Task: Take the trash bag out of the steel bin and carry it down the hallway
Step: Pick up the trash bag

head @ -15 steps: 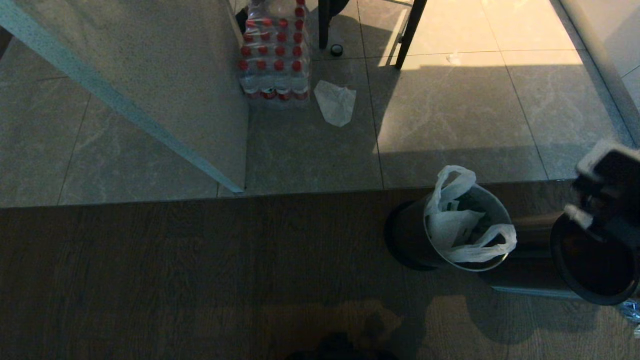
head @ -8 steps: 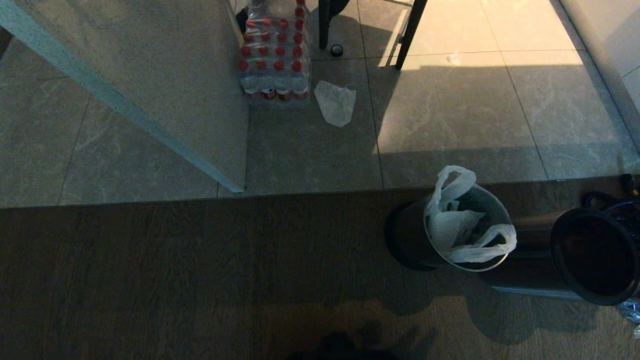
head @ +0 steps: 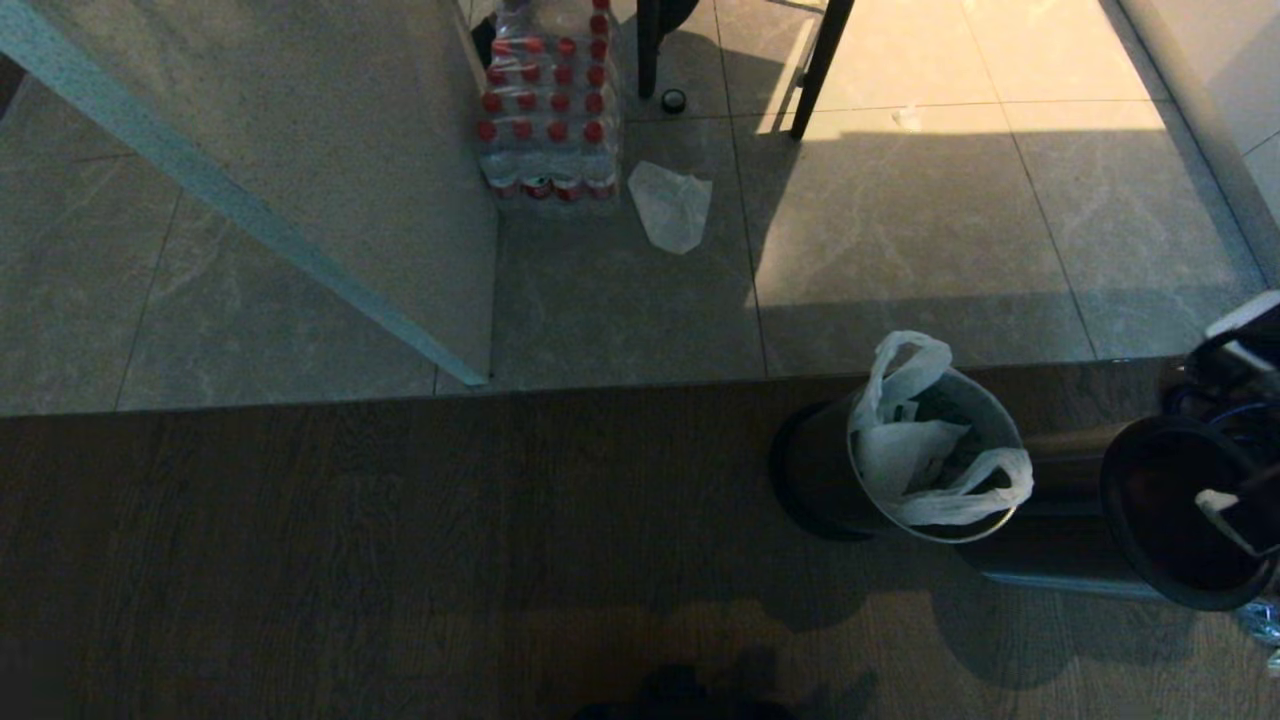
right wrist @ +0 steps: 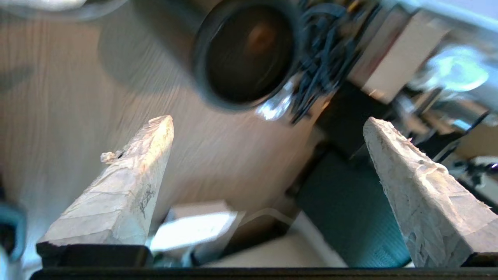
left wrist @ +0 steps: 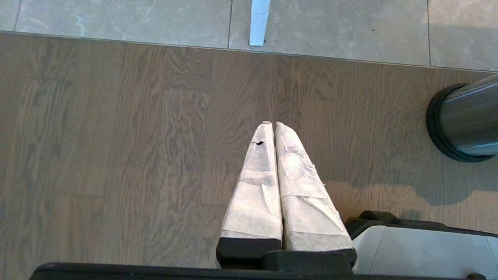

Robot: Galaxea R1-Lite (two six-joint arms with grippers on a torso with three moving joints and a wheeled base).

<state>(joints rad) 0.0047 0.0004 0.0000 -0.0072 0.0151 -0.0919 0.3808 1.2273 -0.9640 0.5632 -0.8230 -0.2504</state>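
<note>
- From my head cam, the steel bin [head: 930, 470] sits at about 4 o'clock on the wood floor [head: 400, 550], with the trash bag [head: 925, 445] inside it, handles draped over the rim.
- A second bin [head: 1185, 510] stands just beside it, further toward 3 o'clock.
- My right gripper [head: 1240, 430] is out at 3 o'clock, over that second bin.
- The tile floor [head: 900, 230] starts behind the wood strip.
- At 12 o'clock there's a pack of bottles [head: 550, 100] on the tile, a flat scrap [head: 672, 205] just to its right, and table legs [head: 820, 65] behind that.
- A slanted panel [head: 300, 150] fills the 10 to 11 o'clock area.
</note>
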